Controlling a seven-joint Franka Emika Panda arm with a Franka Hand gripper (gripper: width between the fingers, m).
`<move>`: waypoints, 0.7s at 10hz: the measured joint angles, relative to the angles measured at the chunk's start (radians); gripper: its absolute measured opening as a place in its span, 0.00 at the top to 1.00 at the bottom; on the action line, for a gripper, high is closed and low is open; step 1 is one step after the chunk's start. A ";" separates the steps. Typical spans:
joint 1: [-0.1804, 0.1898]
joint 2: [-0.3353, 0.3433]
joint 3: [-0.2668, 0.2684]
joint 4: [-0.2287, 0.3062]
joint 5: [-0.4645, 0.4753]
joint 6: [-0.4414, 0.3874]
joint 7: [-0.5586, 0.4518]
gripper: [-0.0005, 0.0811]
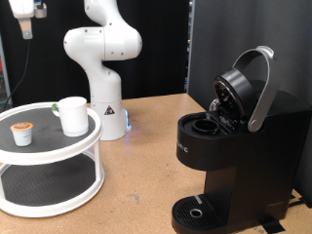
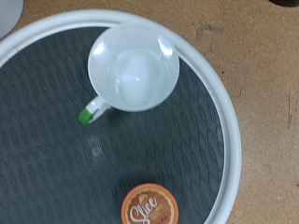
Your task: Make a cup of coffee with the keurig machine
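Gripper (image 1: pixel 26 19) seen high above cup (image 1: pixel 72 115) & pod (image 1: pixel 22 133) on tray (image 1: pixel 49 200); open/closed state can't be told. Keurig (image 1: pixel 229 146) lid raised.

Glossy white cup (image 2: pixel 134 67); wooden table (image 2: pixel 266 56)

— How many cups (image 1: pixel 73 114) sit on the stand?
— One, and one pod (image 1: pixel 22 133) beside it.
— Coffee makers?
— One keurig machine (image 1: pixel 234 146), one two-tier round stand (image 1: pixel 49 180), one robot arm (image 1: pixel 102 58).
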 joint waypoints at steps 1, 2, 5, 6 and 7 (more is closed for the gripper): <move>0.000 0.019 -0.005 0.003 -0.001 0.023 0.002 0.01; -0.001 0.040 -0.007 0.006 -0.001 0.040 0.006 0.01; -0.001 0.093 -0.007 0.013 -0.001 0.074 0.008 0.01; -0.001 0.104 -0.008 0.013 -0.001 0.076 -0.001 0.01; -0.001 0.110 -0.009 0.014 -0.001 0.061 -0.020 0.01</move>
